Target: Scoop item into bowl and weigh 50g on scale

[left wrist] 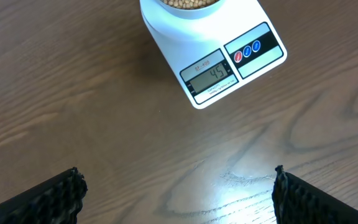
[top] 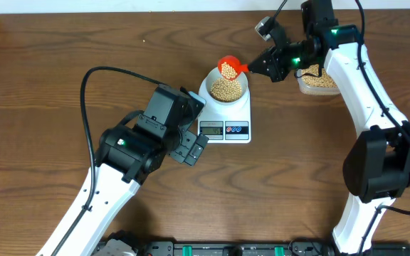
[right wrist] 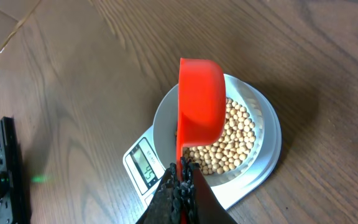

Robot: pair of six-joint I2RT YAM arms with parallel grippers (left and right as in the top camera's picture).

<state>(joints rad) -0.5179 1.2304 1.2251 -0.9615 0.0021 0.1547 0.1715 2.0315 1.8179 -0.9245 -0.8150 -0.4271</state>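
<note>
The right gripper [top: 256, 68] clenched the handle of a red scoop [top: 228, 67], tilted over the bowl [right wrist: 163, 121] of beans [top: 226, 89] on the scale [top: 224, 129], whose display [left wrist: 215, 73] read 45. The left gripper [left wrist: 179, 193] hung released, fingers spread wide, just near-left of the scale. A tub [top: 319, 82] of beans sat far right.

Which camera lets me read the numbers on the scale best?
The left wrist view: the display on the scale is big and sharp, reading 45. Overhead shows it tiny and hard to read. The right wrist view sees it slanted and small beside the bowl.
</note>
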